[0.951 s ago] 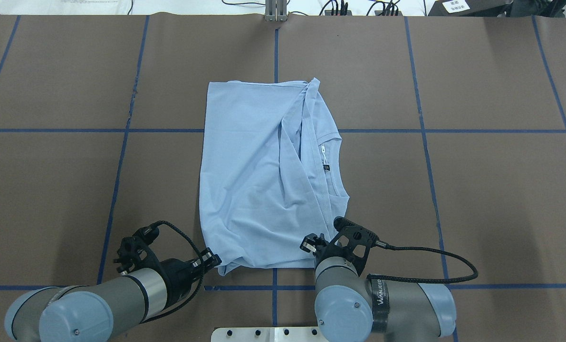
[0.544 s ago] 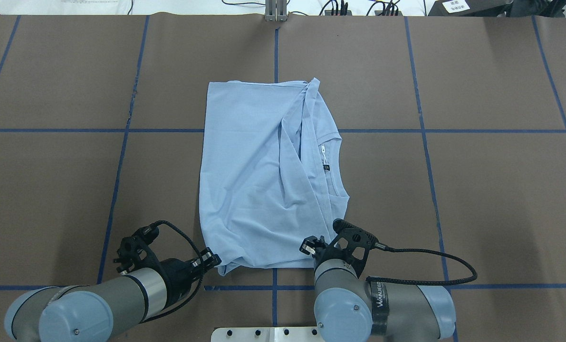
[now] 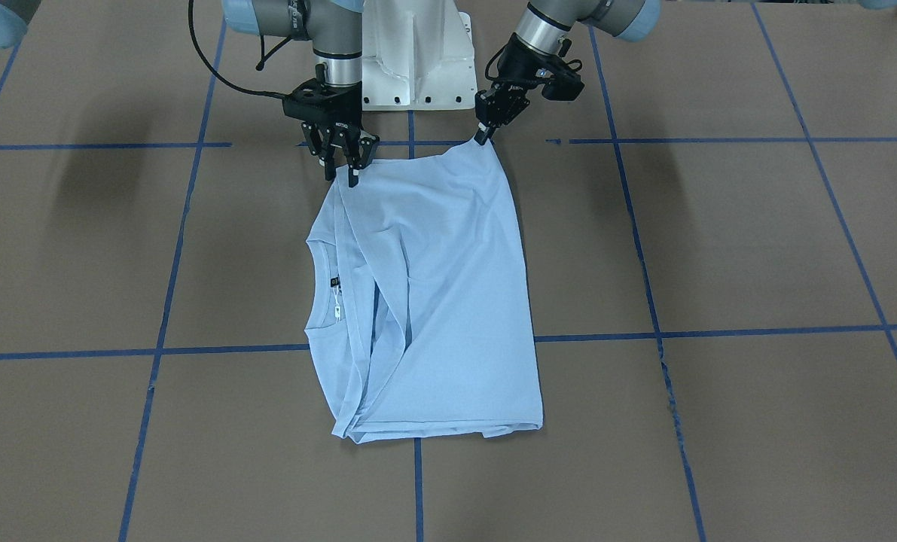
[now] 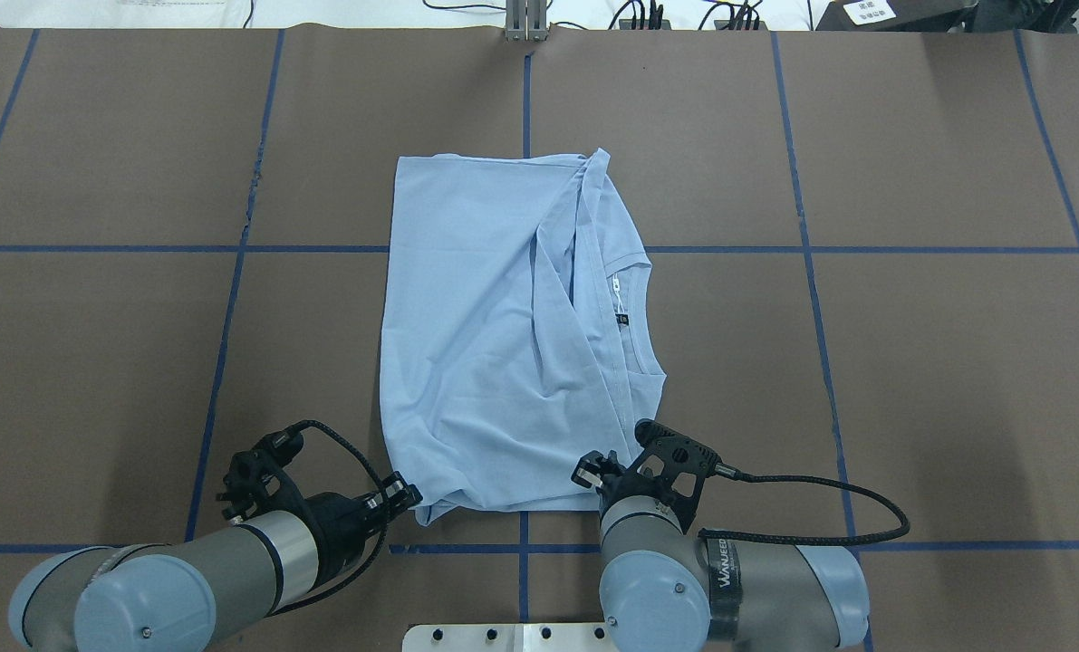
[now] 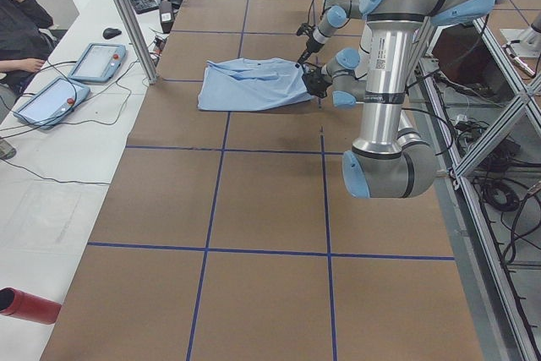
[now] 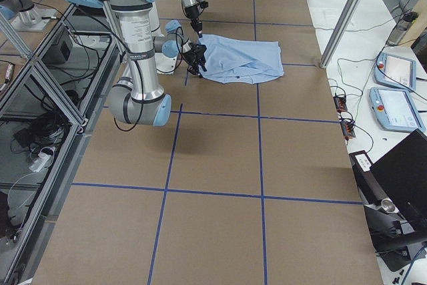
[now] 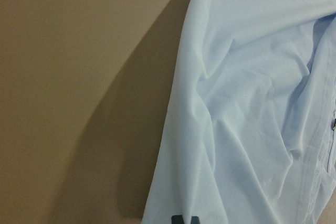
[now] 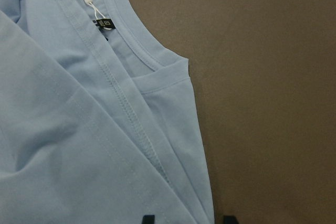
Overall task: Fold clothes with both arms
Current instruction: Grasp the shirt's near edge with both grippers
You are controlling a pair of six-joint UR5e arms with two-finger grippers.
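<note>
While the T-shirt (image 4: 494, 344) is pinched tight by the left gripper (image 3: 483, 137), the edge between the parted jaws of the right gripper (image 3: 341, 175) must be clamped before lifting.

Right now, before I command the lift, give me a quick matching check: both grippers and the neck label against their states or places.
Things:
1. left gripper
2. right gripper
3. neck label

States or places:
A. dark, inside the collar
B. open, astride the near edge of the T-shirt
C. shut on a near corner of the T-shirt

Pairs: 1-C, 2-B, 3-A.
</note>
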